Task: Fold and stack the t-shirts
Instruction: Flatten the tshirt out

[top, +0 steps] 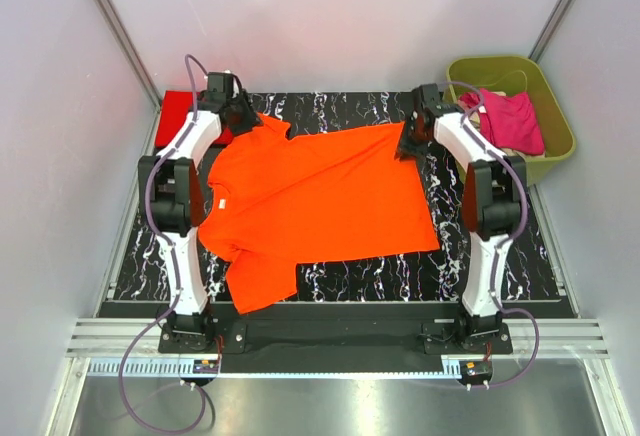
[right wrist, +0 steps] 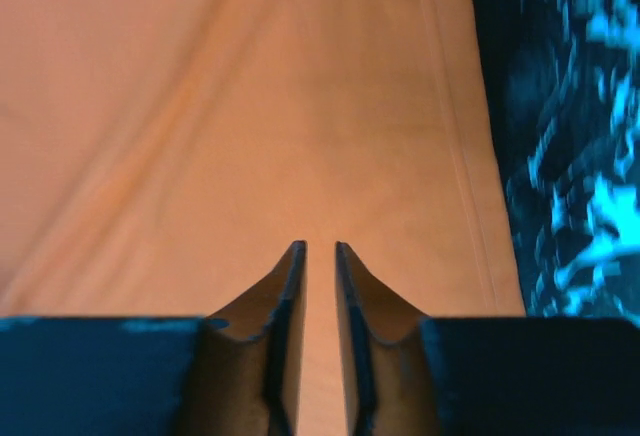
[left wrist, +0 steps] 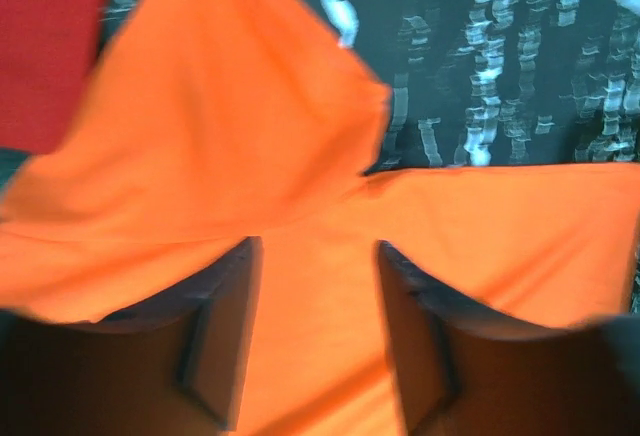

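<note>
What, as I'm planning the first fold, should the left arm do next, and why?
Probably close the left gripper on the orange t-shirt near its far sleeve: its jaws stand open over the cloth, while the right gripper sits nearly closed at the far hem corner, so both could then fold that edge.

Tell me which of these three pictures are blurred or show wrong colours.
Top view: sharp and evenly lit, the orange shirt vivid. Left wrist view: soft all over, the left gripper dark and blurred. Right wrist view: the shirt looks pale, the table is tinted blue, the right gripper fairly crisp.
</note>
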Controlling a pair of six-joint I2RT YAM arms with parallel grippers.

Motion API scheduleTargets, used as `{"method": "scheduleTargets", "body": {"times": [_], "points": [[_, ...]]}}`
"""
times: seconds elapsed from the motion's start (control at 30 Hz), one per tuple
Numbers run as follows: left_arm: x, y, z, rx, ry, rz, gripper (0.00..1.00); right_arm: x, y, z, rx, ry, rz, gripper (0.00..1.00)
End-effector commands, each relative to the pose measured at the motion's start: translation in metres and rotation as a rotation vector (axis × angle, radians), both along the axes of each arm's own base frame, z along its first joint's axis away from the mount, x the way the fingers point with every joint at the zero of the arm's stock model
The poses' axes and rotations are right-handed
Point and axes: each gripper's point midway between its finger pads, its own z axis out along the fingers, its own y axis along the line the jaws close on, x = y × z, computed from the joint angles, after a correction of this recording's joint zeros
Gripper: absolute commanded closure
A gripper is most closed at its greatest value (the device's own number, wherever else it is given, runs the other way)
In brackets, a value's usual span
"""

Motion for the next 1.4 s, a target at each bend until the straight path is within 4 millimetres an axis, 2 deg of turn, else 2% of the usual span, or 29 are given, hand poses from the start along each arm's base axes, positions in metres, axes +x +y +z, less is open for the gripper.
{"method": "scheduleTargets", "body": {"times": [0.0, 0.03, 0.07, 0.1, 0.2, 0.3, 0.43, 0.6, 0.77, 0.87, 0.97, 1.0, 1.07, 1.1, 1.13, 1.17, 1.2, 1.23, 1.27, 1.3, 1.33, 1.37], "points": [[-0.009, 0.007, -0.039, 0.038, 0.089, -0.02, 0.6, 0.06, 0.002, 0.008, -0.012, -0.123, -0.096, 0.78], [-0.004, 0.007, -0.038, 0.014, 0.089, -0.001, 0.6, 0.069, 0.004, 0.006, -0.009, -0.13, -0.102, 0.8], [0.0, 0.006, -0.041, 0.001, 0.094, 0.009, 0.59, 0.076, 0.002, -0.008, -0.019, -0.117, -0.113, 0.83], [0.002, 0.008, -0.044, -0.007, 0.103, 0.027, 0.59, 0.089, 0.005, 0.003, -0.013, -0.156, -0.115, 0.87], [0.007, 0.008, -0.055, -0.067, 0.142, 0.088, 0.59, 0.108, 0.0, -0.003, -0.049, -0.184, -0.135, 0.88], [0.015, -0.002, -0.078, -0.143, 0.191, 0.107, 0.58, 0.121, 0.001, -0.011, -0.056, -0.195, -0.136, 0.88], [0.027, -0.017, -0.096, -0.239, 0.232, 0.113, 0.57, 0.128, -0.005, -0.018, -0.067, -0.195, -0.161, 0.88], [0.051, -0.031, -0.109, -0.314, 0.23, 0.116, 0.57, 0.125, -0.017, -0.023, -0.071, -0.178, -0.185, 0.88], [0.084, -0.038, -0.108, -0.36, 0.166, 0.133, 0.57, 0.114, -0.033, -0.02, -0.07, -0.158, -0.179, 0.89], [0.101, -0.039, -0.1, -0.391, 0.11, 0.123, 0.57, 0.1, -0.032, -0.011, -0.05, -0.142, -0.151, 0.88], [0.104, -0.041, -0.075, -0.386, 0.053, 0.094, 0.52, 0.077, -0.026, 0.001, -0.022, -0.104, -0.122, 0.84], [0.1, -0.039, -0.053, -0.37, 0.028, 0.086, 0.5, 0.069, -0.025, 0.004, -0.017, -0.091, -0.118, 0.82], [0.092, -0.032, -0.03, -0.305, -0.013, 0.07, 0.42, 0.043, -0.023, 0.015, 0.003, -0.057, -0.091, 0.76], [0.079, -0.029, -0.003, -0.289, -0.034, 0.066, 0.37, 0.033, -0.025, 0.018, -0.005, -0.046, -0.094, 0.71], [0.07, -0.03, 0.01, -0.257, -0.055, 0.042, 0.34, 0.02, -0.029, 0.021, -0.013, -0.026, -0.096, 0.6], [0.061, -0.029, 0.022, -0.234, -0.063, 0.033, 0.3, 0.001, -0.03, 0.028, -0.015, -0.015, -0.086, 0.57], [0.041, -0.025, 0.044, -0.201, -0.077, 0.035, 0.29, -0.009, -0.03, 0.031, -0.016, -0.011, -0.077, 0.52], [0.027, -0.027, 0.051, -0.154, -0.084, 0.001, 0.28, -0.023, -0.033, 0.033, -0.021, 0.01, -0.074, 0.48], [0.011, -0.022, 0.086, -0.122, -0.134, 0.002, 0.27, -0.042, -0.034, 0.038, -0.017, 0.022, -0.064, 0.42], [-0.016, -0.021, 0.069, -0.076, -0.063, -0.018, 0.27, -0.053, -0.033, 0.041, -0.011, 0.028, -0.054, 0.4], [-0.034, -0.02, 0.072, -0.053, -0.051, -0.022, 0.27, -0.064, -0.035, 0.044, -0.009, 0.032, -0.047, 0.38], [-0.052, -0.018, 0.072, -0.029, -0.033, -0.023, 0.27, -0.084, -0.033, 0.048, 0.011, 0.037, -0.035, 0.35]]}}
